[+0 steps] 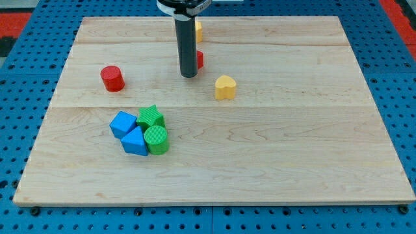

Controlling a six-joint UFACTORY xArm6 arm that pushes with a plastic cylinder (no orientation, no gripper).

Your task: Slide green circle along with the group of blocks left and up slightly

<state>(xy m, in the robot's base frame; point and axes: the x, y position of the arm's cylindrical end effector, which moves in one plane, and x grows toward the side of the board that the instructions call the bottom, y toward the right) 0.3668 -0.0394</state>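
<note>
The green circle [156,140] sits at the lower left of the wooden board [273,162], in a tight group with a green star [151,117] above it, a blue block [122,123] to the upper left and a second blue block [135,141] touching its left side. My tip [188,75] is at the board's upper middle, well above and to the right of the group, touching none of its blocks. The rod hides most of a red block [200,60] and a yellow block [198,30] just behind it.
A red cylinder [112,78] stands at the left, above the group. A yellow heart [225,87] lies right of my tip. A blue pegboard [19,97] surrounds the board.
</note>
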